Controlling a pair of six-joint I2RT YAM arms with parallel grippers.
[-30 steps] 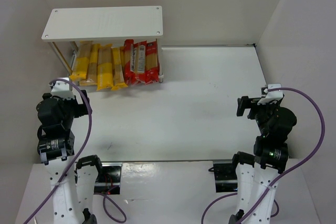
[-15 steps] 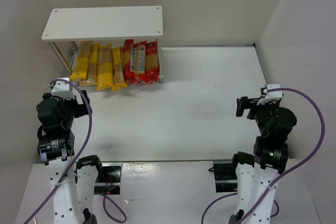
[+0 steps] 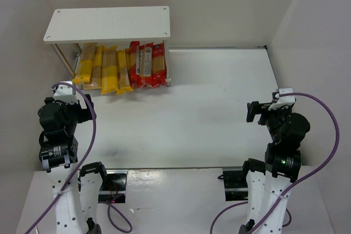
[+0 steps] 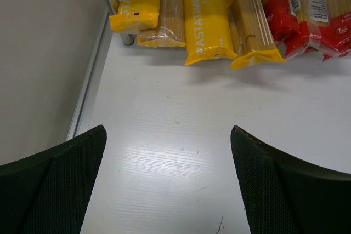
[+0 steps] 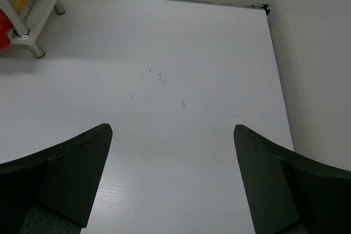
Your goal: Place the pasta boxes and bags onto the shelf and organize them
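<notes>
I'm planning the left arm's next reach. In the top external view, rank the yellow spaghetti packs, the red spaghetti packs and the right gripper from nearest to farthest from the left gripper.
From the left gripper:
1. yellow spaghetti packs, straight ahead.
2. red spaghetti packs, ahead and rightward.
3. right gripper, far across on the right.
</notes>
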